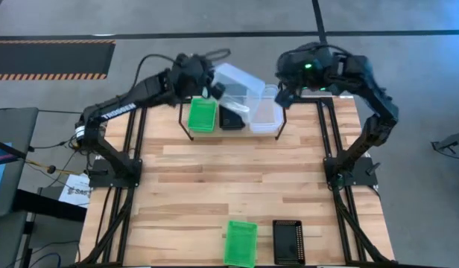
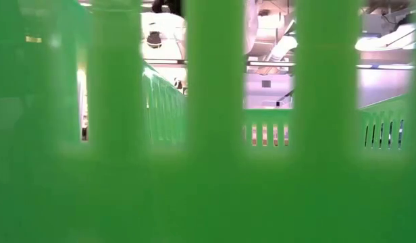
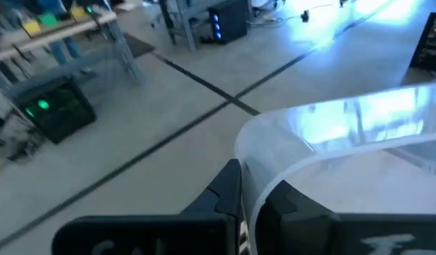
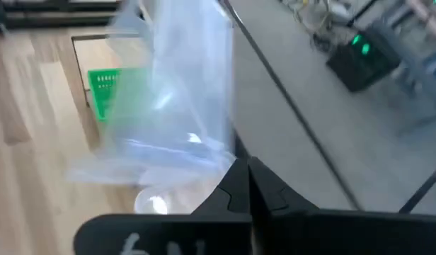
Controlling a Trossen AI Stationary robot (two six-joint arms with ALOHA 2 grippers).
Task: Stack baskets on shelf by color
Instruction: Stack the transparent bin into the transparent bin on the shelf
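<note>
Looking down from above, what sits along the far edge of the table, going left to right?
Green basket on the shelf → black basket → clear basket. A second clear basket is held tilted above them, so I leave it unplaced.

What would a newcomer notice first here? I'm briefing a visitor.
The left gripper is shut on one tilted clear translucent plastic basket above the small black wire shelf at the table's far edge. A bright green slatted basket fills the low view.
</note>
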